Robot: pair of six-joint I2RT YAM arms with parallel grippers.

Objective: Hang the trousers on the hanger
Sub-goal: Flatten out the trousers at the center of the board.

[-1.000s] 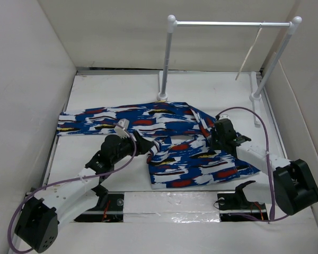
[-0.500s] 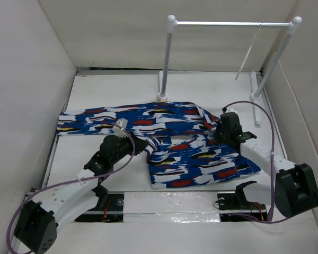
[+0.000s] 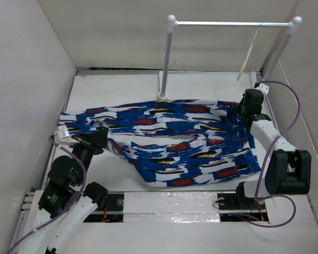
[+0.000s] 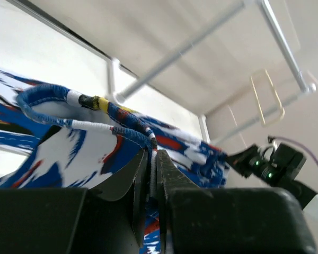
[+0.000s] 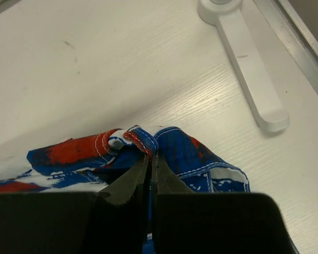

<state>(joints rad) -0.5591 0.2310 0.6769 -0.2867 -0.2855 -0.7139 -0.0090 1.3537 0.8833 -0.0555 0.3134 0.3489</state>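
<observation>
Cloth: printed trousers [image 3: 175, 143] lie spread wide across the worktop [image 3: 116, 87], pulled long between the two arms.
Left gripper [image 4: 152, 159]: fingers squeezed together, and it's clamped on a rolled, corded edge of the trousers at their left side.
Right gripper [image 5: 150, 159]: fingers together too, pinching a bunched red-and-blue hem at the far right end, near the white foot [image 5: 244, 63] of the rail [image 3: 228, 23].
Hanger [image 3: 249, 53]: hooked on the rail's metal bar near its right post, hanging up there well apart from the trousers.

Left hand [image 4: 150, 156] and right hand [image 5: 150, 159] clamped, spread apart.
</observation>
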